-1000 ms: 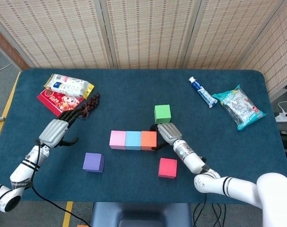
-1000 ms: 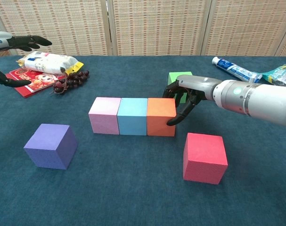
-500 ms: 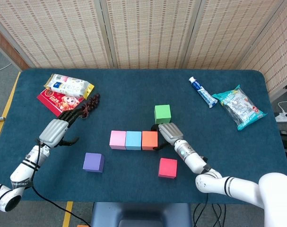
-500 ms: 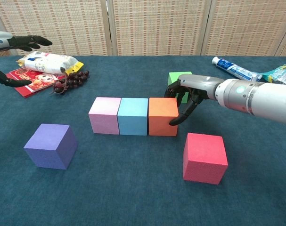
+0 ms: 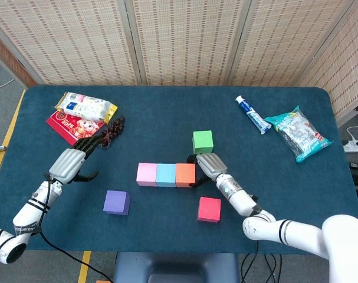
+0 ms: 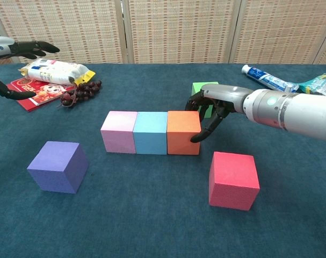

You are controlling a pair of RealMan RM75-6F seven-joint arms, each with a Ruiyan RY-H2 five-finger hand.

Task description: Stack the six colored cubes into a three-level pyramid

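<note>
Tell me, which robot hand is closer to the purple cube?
The left hand. It hovers up and to the left of the purple cube, apart from it. The right hand is farther off, across the row, fingers against the orange cube.

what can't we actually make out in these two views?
- Green cube: mostly hidden behind the right hand in the chest view; clear in the head view.
- Whether the right hand's fingers press the orange cube or only sit beside it: contact side hidden in both views.
- Left hand: cut off by the left edge in the chest view.
- Print on the toothpaste tube and snack packets: too small.
</note>
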